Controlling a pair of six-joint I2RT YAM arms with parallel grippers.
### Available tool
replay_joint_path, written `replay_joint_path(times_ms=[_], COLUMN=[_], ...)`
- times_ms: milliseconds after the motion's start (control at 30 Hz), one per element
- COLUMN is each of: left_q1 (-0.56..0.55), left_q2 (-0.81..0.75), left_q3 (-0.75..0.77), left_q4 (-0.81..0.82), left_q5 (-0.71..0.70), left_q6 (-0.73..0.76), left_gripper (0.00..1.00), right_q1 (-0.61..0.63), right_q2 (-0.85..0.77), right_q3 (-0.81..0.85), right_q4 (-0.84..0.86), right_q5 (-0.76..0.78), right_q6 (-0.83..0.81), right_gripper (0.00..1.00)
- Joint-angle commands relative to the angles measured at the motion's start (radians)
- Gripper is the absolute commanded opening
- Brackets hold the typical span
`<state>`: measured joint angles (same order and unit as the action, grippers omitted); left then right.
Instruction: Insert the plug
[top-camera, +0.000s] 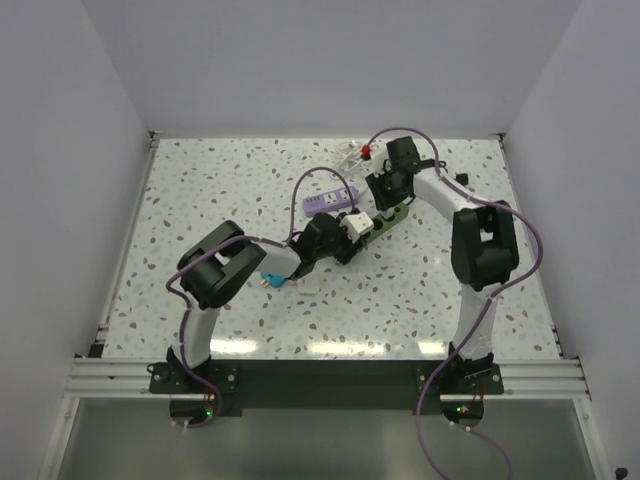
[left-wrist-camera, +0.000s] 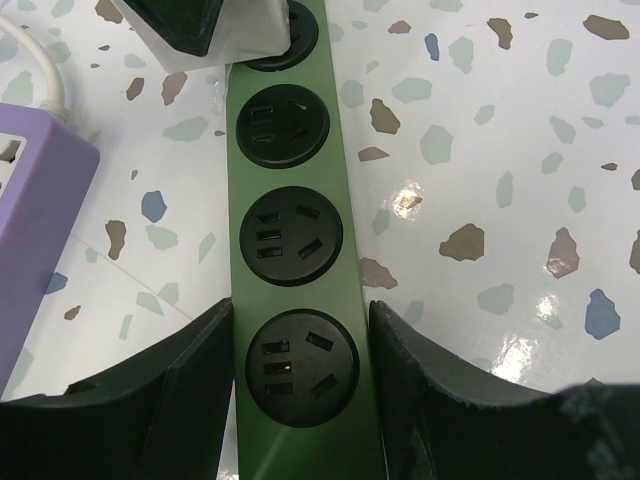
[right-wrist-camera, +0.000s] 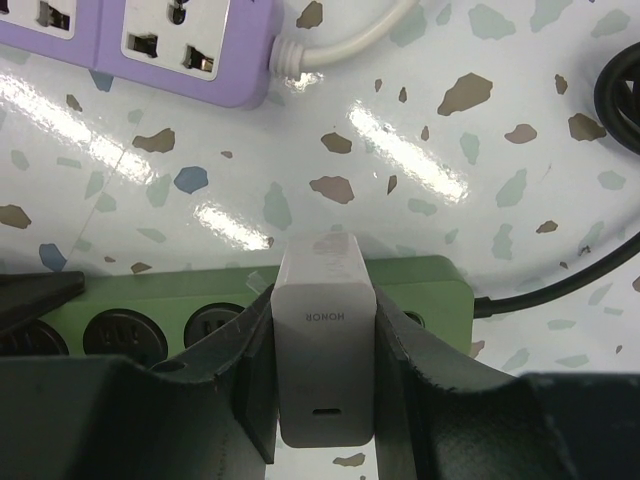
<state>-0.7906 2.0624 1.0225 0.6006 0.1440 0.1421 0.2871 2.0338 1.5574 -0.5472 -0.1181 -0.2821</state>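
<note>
**Item 1, left jaws.** Partly apart, straddling one end of the green power strip (left-wrist-camera: 345, 200). A black finger (left-wrist-camera: 150, 400) lies against each long side, so the strip is clamped between them. The end socket sits in the gap.

**Item 2, right jaws.** Narrowly apart and clamped on the charger (right-wrist-camera: 325, 340), with a finger (right-wrist-camera: 230, 370) pressed to each of its sides.

**Item 3, charger (the plug).**
- White rectangular block with rounded edges, grey "HONOR" lettering and a small oval port on the face towards the right wrist camera.
- Stands upright on the green power strip, near the end where the black cable (right-wrist-camera: 560, 285) leaves it.
- In the left wrist view it sits beyond three uncovered sockets and overlaps the fourth.
- Its prongs are hidden under the body, so how deep it sits cannot be told.

**Item 4, green power strip.** Long and dark green, with round black sockets in a single row. It lies diagonally on the counter (right-wrist-camera: 450, 150) between the two arms.

**Item 5, purple power strip (right-wrist-camera: 150, 40).** Lies near the green one, not touching it, with a white cable (right-wrist-camera: 350, 35) running from one end.

**Item 6, counter.** White and glossy, speckled with grey, brown and blue flecks.
</note>
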Motion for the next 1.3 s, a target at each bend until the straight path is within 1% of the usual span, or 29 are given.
replay_joint_path(times_ms=[0, 233, 300, 533, 567, 633, 667, 733, 767, 800, 867, 1033, 1133, 1167, 1267], left_q1=[-0.026, 0.001, 0.008, 0.025, 0.025, 0.025, 0.024, 0.024, 0.024, 0.024, 0.024, 0.021, 0.021, 0.021, 0.024], left_q2=[0.062, 0.074, 0.077, 0.079, 0.079, 0.074, 0.073, 0.068, 0.068, 0.067, 0.068, 0.068, 0.068, 0.074, 0.079], left_q3=[-0.027, -0.018, -0.016, -0.018, -0.018, -0.021, -0.021, -0.022, -0.021, -0.019, -0.012, -0.009, -0.004, 0.01, 0.024], left_q4=[-0.07, -0.048, -0.047, -0.039, -0.042, -0.042, -0.041, -0.042, -0.045, -0.047, -0.058, -0.062, -0.064, -0.077, -0.104], left_q5=[0.17, 0.197, 0.197, 0.184, 0.184, 0.18, 0.18, 0.18, 0.177, 0.175, 0.164, 0.144, 0.121, 0.103, 0.066], left_q6=[-0.082, -0.134, -0.179, -0.205, -0.203, -0.194, -0.193, -0.19, -0.188, -0.185, -0.18, -0.17, -0.17, -0.167, -0.157], left_gripper=[0.0, 0.0, 0.0, 0.0, 0.0, 0.0, 0.0, 0.0, 0.0, 0.0, 0.0, 0.0, 0.0, 0.0, 0.0], right_q1=[-0.002, -0.003, -0.003, -0.002, -0.003, -0.003, -0.003, -0.002, -0.002, -0.002, 0.0, -0.002, -0.002, -0.002, -0.003], right_q2=[0.095, 0.057, 0.059, 0.002, -0.007, -0.027, -0.05, -0.073, -0.089, -0.095, -0.107, -0.133, -0.182, -0.201, -0.276], right_q3=[-0.115, -0.194, -0.204, -0.238, -0.243, -0.237, -0.234, -0.231, -0.221, -0.217, -0.203, -0.189, -0.203, -0.217, -0.247], right_q4=[-0.323, -0.278, -0.272, -0.246, -0.237, -0.227, -0.212, -0.189, -0.181, -0.172, -0.139, -0.062, -0.024, -0.016, 0.009], right_q5=[-0.037, -0.058, -0.063, -0.077, -0.08, -0.092, -0.098, -0.12, -0.129, -0.133, -0.143, -0.137, -0.112, -0.098, -0.066], right_q6=[0.101, 0.127, 0.135, 0.15, 0.153, 0.159, 0.164, 0.166, 0.166, 0.167, 0.181, 0.213, 0.234, 0.244, 0.261], right_gripper=[0.0, 0.0, 0.0, 0.0, 0.01, 0.08, 0.22, 0.36, 0.47, 0.53, 0.61, 0.67, 0.69, 0.73, 0.77])
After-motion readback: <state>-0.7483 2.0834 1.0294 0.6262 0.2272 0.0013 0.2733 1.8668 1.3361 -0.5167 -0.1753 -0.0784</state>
